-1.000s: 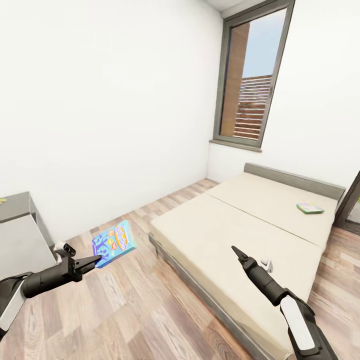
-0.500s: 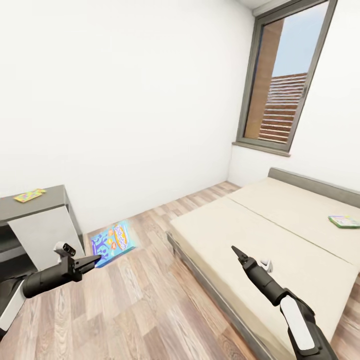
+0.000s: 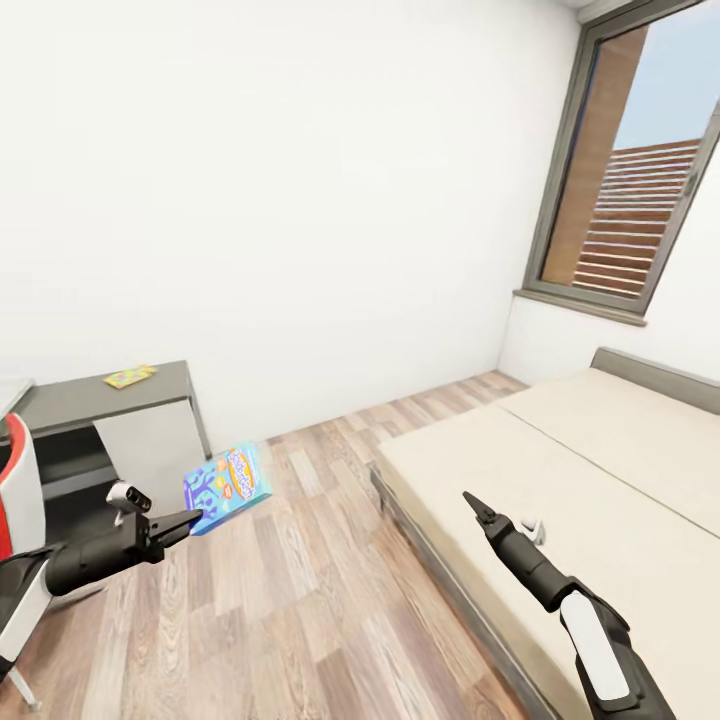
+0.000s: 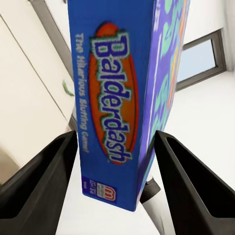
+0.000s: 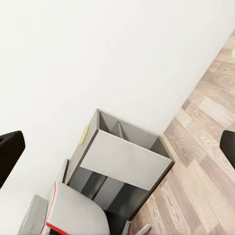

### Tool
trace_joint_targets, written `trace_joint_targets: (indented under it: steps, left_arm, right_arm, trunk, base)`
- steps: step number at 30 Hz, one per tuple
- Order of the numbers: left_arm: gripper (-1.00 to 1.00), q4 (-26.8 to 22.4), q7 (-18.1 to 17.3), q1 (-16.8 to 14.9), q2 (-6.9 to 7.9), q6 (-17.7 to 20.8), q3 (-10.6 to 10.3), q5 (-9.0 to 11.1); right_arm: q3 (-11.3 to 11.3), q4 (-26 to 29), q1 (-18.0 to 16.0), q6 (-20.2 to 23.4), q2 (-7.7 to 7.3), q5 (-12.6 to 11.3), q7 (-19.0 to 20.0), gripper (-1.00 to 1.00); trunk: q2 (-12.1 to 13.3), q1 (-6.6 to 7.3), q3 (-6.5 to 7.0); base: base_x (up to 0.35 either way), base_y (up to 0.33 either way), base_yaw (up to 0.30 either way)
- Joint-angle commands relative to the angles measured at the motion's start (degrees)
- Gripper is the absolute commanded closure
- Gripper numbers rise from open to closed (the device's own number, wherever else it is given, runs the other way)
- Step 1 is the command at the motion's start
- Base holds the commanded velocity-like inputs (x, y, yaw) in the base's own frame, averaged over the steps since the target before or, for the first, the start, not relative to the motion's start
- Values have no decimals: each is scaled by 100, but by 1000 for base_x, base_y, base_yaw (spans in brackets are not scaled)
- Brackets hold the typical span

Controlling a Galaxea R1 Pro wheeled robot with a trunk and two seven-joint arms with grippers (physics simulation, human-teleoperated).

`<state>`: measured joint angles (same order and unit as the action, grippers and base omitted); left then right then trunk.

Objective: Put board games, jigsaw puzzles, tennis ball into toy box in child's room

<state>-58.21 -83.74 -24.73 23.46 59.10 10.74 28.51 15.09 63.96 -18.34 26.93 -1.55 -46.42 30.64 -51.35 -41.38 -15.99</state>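
While clamped in left gripper point(image 3: 188, 521), blue board game point(image 3: 228, 487)

Lighting: bright, even, diffuse throughout; typical sim render, no noise or motion blur. Daylight visible through window point(image 3: 640, 190) at head view's upper right; blue sky outside, no glare or blown highlights on glass. White wall point(image 3: 280, 200) shades gently from bright to pale grey, no hard shadow edges. Soft dark shadow under bed point(image 3: 560, 500) edge along floor point(image 3: 300, 600), and inside desk point(image 3: 100, 400) recess. Head view shows wide-angle distortion: window frame leans, verticals tilt toward edges. Left wrist view: board game point(image 4: 127, 98) lettering slightly soft, close to lens. Right wrist view sharp, wall near-uniform white
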Motion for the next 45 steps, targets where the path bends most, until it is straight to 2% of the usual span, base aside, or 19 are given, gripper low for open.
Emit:
trace_joint_targets:
  steps: [1, 22, 36, 45]
  left_arm:
    - [100, 1, -11, -6, -3, 54, -1, 14]
    - [100, -21, -2, -6, -29, 39, -52, -17]
    - [100, -24, 1, 3, -23, 22, -6, -21]
    - [100, -24, 14, 3, -42, -3, -4, -30]
  right_arm:
    - [9, 3, -3, 49, -1, -43, 4, -100]
    - [12, 3, -3, 57, -3, -60, 12, -100]
    - [21, -3, -3, 58, -6, -54, 11, -100]
    - [13, 27, -3, 50, -3, -76, 63, -100]
  trunk:
    - [36, 22, 11]
    - [878, 483, 388]
    - [878, 483, 388]
    - [878, 483, 388]
  base:
    - [0, 0, 288]
    - [0, 0, 280]
    - [8, 0, 248]
    - [283, 0, 172]
